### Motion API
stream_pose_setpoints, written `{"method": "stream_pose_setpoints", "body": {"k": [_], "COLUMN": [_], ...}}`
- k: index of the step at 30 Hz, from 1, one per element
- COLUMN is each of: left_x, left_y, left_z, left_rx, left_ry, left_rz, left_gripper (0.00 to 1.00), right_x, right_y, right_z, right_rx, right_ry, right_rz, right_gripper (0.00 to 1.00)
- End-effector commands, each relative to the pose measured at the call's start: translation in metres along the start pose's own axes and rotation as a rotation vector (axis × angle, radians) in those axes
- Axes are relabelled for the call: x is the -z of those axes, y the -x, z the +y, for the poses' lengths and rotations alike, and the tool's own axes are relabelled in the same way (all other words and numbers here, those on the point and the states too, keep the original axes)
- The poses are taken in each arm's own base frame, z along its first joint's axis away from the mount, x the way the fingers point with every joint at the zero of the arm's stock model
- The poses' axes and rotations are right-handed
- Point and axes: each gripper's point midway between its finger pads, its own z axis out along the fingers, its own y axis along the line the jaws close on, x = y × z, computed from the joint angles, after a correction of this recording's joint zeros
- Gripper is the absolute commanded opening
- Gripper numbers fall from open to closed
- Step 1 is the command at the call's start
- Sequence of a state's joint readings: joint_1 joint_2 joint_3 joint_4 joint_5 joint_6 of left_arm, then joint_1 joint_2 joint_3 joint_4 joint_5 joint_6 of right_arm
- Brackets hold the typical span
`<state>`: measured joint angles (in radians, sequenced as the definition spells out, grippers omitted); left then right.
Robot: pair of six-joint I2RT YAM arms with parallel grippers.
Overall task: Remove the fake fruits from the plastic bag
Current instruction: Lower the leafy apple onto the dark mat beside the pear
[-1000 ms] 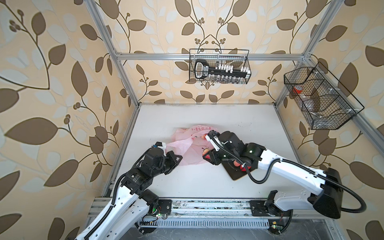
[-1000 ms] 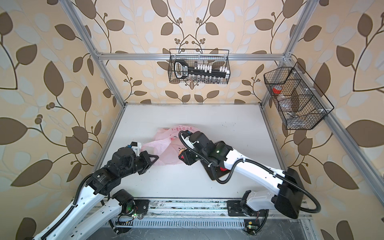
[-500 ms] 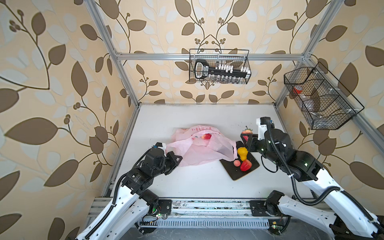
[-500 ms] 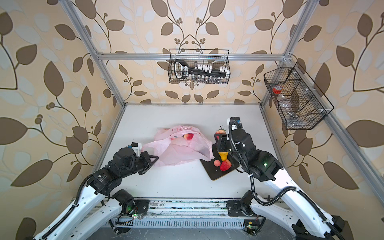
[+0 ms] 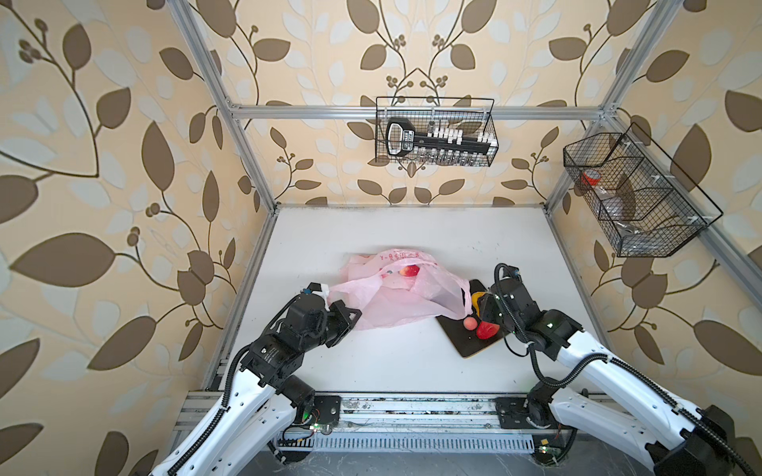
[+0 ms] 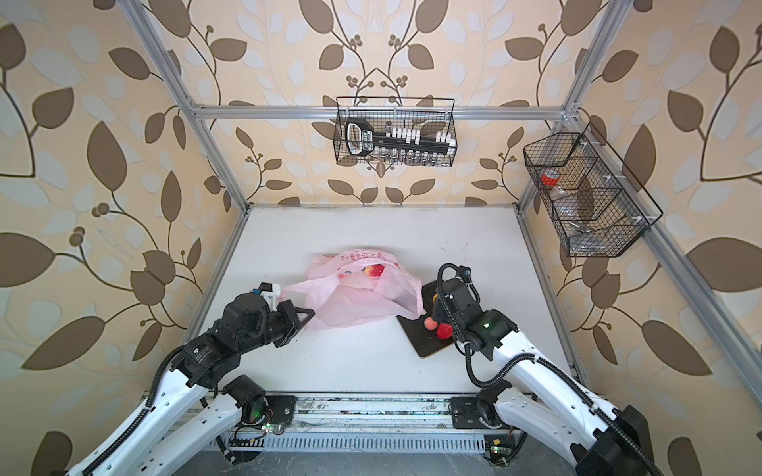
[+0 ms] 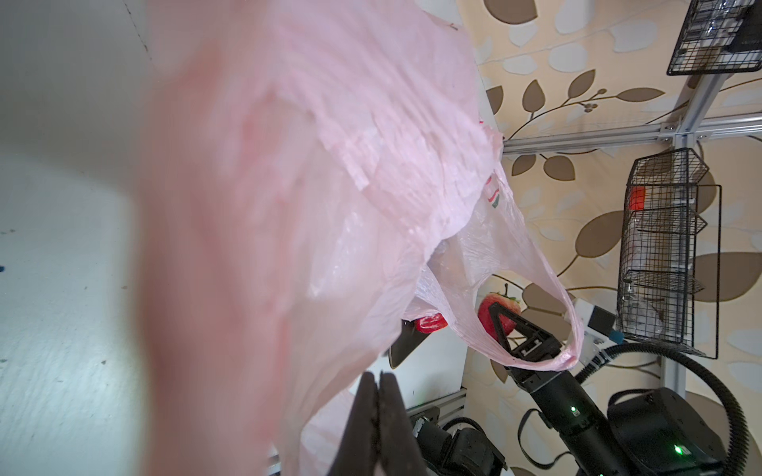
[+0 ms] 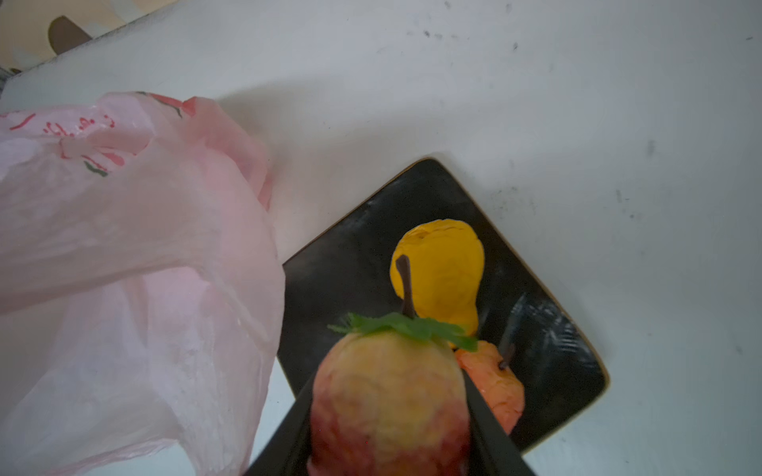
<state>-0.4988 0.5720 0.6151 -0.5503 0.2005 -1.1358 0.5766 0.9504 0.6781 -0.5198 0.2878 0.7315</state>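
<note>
1. Step in hand: placing a fruit. The right jaws grasp a red-and-yellow held fruit [image 8: 389, 404] by its sides, green top pointing away from the wrist. It hangs over the near part of the dark tray [image 8: 350, 263], which lies on the right of the tabletop [image 5: 391, 362].
2. Left jaws are clenched on the near-left edge of the plastic bag [image 5: 396, 305], pulling the film up off the tabletop. The bag lies mid-tabletop and its right end overlaps the tray's left corner.
3. Fruits out so far: a yellow fruit [image 8: 443, 268], a small orange fruit [image 8: 495, 383] and a red strawberry [image 5: 487, 329], all on the tray.
4. One more fruit [image 5: 410, 270] shows red and yellow in the bag's open mouth, at the far side. Whether others lie under the folds, cannot tell.
5. Next move, as I judge it: lower the held fruit onto bare tray, clear of the three already there, and release. Then go back to the bag mouth for the far fruit.
6. Risk: in the left wrist view a bag handle loop [image 7: 565, 329] lies across the right arm's finger. Cannot tell if it is hooked. If so, pulling away would drag the bag.
7. Writing: red lettering [image 8: 62, 127] and a red apple logo on the bag, too crumpled to read.
8. A black tool [image 5: 402, 137] in the far wire basket [image 5: 435, 160] carries a pale label, too small to read.
</note>
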Motion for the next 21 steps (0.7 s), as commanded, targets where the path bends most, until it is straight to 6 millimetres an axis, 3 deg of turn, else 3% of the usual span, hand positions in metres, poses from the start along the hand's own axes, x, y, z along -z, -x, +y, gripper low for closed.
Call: {"method": "stream_pose_setpoints", "body": {"k": [1, 7, 21], "left_x": [0.002, 0.003, 0.003], "left_y": [0.001, 0.001, 0.001], "left_z": [-0.003, -0.003, -0.003], "left_rx": [-0.003, -0.004, -0.006], "left_ry": [-0.013, -0.012, -0.01], "left_rz": [-0.011, -0.015, -0.017], "left_gripper": [0.0, 0.0, 0.0], "right_x": [-0.015, -0.042, -0.096], "right_y": [0.0, -0.012, -0.039], "right_z": [0.032, 0.043, 0.039], "right_rx": [0.017, 0.028, 0.075], "right_ry": [0.139, 0.153, 0.074], "right_rz": [0.019, 0.07, 0.148], "right_gripper": [0.39, 0.39, 0.4]}}
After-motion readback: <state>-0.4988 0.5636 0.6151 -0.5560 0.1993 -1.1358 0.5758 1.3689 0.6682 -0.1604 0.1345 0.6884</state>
